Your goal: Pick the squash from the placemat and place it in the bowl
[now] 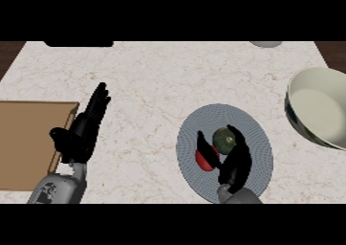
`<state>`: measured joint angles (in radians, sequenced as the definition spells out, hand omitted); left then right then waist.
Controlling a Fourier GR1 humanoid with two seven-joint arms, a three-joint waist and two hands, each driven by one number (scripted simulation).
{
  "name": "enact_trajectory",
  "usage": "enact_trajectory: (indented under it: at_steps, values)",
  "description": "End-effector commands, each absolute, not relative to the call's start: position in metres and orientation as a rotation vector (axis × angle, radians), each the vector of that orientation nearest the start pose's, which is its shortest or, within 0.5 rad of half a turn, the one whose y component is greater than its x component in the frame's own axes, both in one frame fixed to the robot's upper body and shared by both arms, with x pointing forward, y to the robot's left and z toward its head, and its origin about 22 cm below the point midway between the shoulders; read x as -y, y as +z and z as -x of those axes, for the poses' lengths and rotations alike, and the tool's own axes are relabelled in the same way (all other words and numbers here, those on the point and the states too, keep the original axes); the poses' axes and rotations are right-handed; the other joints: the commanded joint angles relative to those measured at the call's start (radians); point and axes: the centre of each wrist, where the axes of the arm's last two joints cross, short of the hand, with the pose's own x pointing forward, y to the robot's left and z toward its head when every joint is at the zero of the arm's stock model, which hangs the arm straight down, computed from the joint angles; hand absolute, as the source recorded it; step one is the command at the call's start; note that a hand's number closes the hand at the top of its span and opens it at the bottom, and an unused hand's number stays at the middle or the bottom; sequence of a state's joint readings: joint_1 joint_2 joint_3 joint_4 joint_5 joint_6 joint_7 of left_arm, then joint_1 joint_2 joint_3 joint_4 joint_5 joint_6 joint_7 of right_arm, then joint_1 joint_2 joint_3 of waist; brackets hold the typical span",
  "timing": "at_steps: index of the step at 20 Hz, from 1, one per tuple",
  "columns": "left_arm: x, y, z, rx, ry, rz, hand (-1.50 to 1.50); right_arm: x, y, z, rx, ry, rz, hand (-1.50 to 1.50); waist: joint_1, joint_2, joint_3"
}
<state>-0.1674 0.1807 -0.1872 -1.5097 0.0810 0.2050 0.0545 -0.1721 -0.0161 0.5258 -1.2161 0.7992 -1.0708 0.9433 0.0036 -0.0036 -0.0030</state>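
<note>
A dark green round squash (pixel 223 138) lies on the round grey-blue placemat (pixel 204 119) in the lower middle of the counter. My right hand (pixel 233 165) comes in from below over the placemat. Its thumb stands to the squash's left and its fingers (pixel 238 139) to the right, fairly straight, so the hand is open around the squash without closing on it. The large pale bowl (pixel 324 112) sits at the right edge, apart from the placemat. My left hand (pixel 82 131) rests open, fingers up, at the left.
A small red item (pixel 202 161) lies on the placemat beside my right palm, partly hidden. A brown board (pixel 24 143) lies at the left edge, next to my left hand. A black object (pixel 78 44) and a grey object (pixel 266 44) show at the counter's far edge.
</note>
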Motion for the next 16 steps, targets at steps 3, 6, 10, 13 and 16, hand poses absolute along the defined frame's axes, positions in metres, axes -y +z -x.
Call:
enact_trajectory:
  at_steps: [3,6,10,13,16]
  values:
    - [-0.189,0.027,-0.277,1.586,-0.134,-0.05,0.0,0.093,-0.058,-0.25,1.112,0.108,0.891,1.5,0.001,0.005,0.003]
    - [-0.199,0.036,-0.276,1.613,-0.114,-0.048,0.0,0.088,-0.062,-0.251,1.141,0.053,0.864,1.5,0.002,0.004,0.003]
    - [-0.222,0.013,-0.264,1.587,-0.117,-0.059,0.0,0.091,-0.038,-0.222,1.272,0.269,0.67,1.5,0.006,0.001,0.004]
    - [-0.204,0.02,-0.272,1.59,-0.126,-0.044,0.0,0.065,-0.025,-0.19,1.4,0.555,0.462,1.5,0.021,-0.001,0.007]
    - [-0.206,0.021,-0.274,1.593,-0.118,-0.048,0.0,0.076,-0.012,-0.161,1.488,0.697,0.286,1.5,0.001,-0.001,0.007]
